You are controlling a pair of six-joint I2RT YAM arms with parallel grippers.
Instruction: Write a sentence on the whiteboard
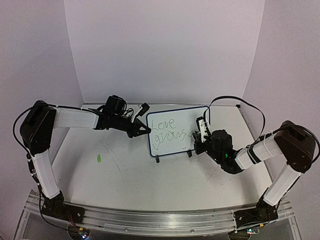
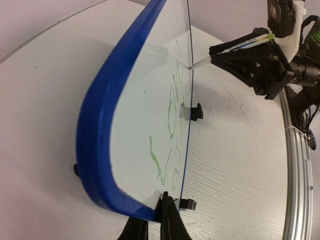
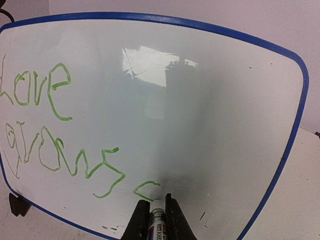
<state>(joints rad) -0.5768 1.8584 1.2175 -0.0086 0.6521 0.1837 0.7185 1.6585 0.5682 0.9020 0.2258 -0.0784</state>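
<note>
The whiteboard stands upright on two black feet at the middle of the table. Green handwriting, the sentence, reads "Love" over "grows", with a fresh curved stroke after it. My left gripper is shut on the board's left edge; in the left wrist view its fingers pinch the blue rim. My right gripper is shut on a marker, whose tip touches the board at the end of that stroke. From the left wrist the marker meets the board's face.
A small green object lies on the table left of the board. White walls close in the back and sides. A metal rail with both arm bases runs along the near edge.
</note>
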